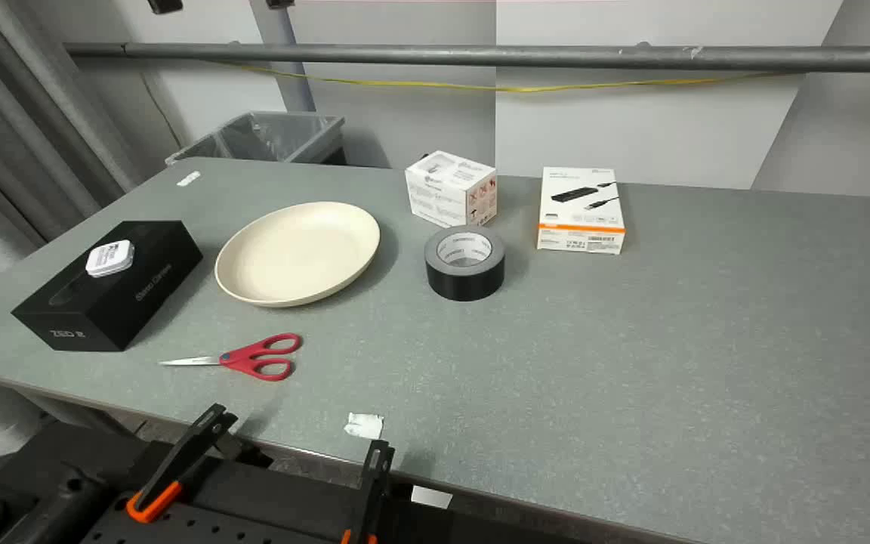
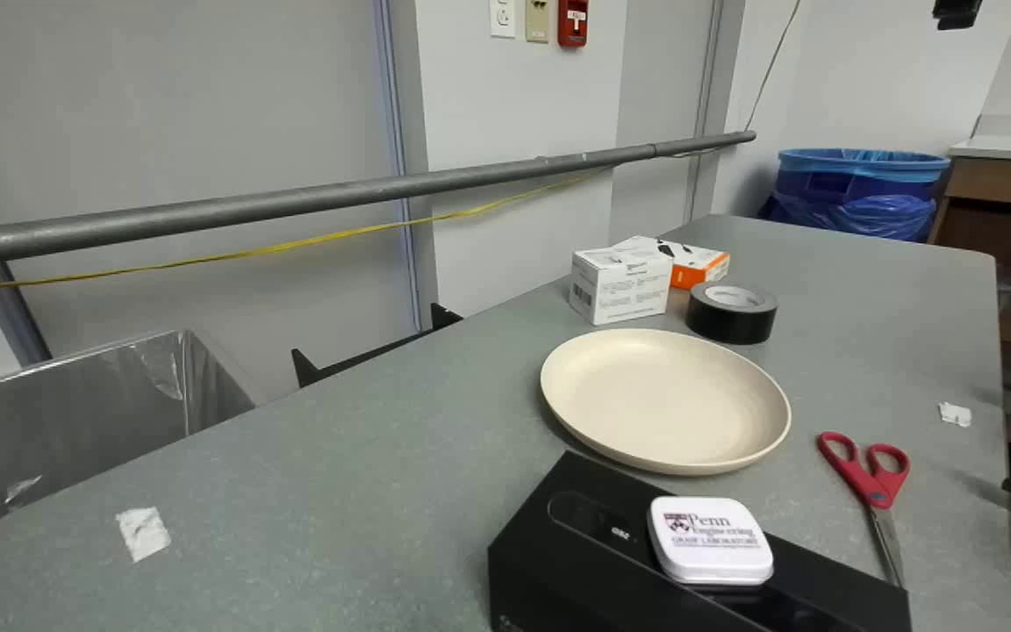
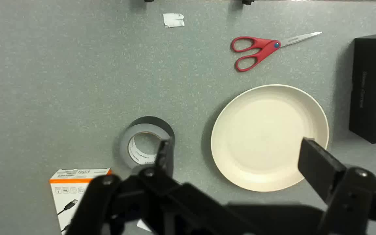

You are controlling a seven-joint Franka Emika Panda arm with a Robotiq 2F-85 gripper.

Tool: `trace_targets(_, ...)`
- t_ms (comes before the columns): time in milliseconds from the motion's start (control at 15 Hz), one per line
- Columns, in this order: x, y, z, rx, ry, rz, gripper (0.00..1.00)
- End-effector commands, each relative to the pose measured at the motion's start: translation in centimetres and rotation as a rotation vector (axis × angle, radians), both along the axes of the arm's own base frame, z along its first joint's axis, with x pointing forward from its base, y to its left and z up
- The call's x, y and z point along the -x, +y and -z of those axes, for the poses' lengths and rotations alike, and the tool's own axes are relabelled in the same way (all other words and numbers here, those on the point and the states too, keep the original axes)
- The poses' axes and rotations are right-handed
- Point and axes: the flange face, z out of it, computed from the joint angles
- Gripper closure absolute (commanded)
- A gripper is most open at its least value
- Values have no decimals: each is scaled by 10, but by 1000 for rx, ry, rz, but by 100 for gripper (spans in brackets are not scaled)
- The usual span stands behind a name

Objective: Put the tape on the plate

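The tape, a thick black roll with a hollow centre, lies flat on the grey table in both exterior views (image 1: 467,282) (image 2: 731,325). The cream plate (image 1: 295,253) stands beside it with a gap, bare; it also shows in an exterior view (image 2: 663,399). In the wrist view, my gripper (image 3: 237,142) is open and empty, high above the table. The plate (image 3: 266,130) shows between its fingers, and the left finger hides part of the tape (image 3: 126,145). In an exterior view only the gripper's fingertips (image 1: 223,4) show, apart, at the top edge.
A black box (image 1: 106,291) with a white tin (image 1: 110,258) on it stands beside the plate. Red scissors (image 1: 260,357) lie near the front. A white box (image 1: 446,189) and a white-orange box (image 1: 581,211) stand behind the tape. A pipe (image 1: 480,55) runs along the wall.
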Motion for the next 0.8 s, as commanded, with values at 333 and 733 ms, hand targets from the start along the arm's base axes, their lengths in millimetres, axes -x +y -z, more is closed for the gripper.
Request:
trace_targets(333,0,0,0,0,1,0,0)
trace_targets(733,-7,0,3,19,-17,10,0)
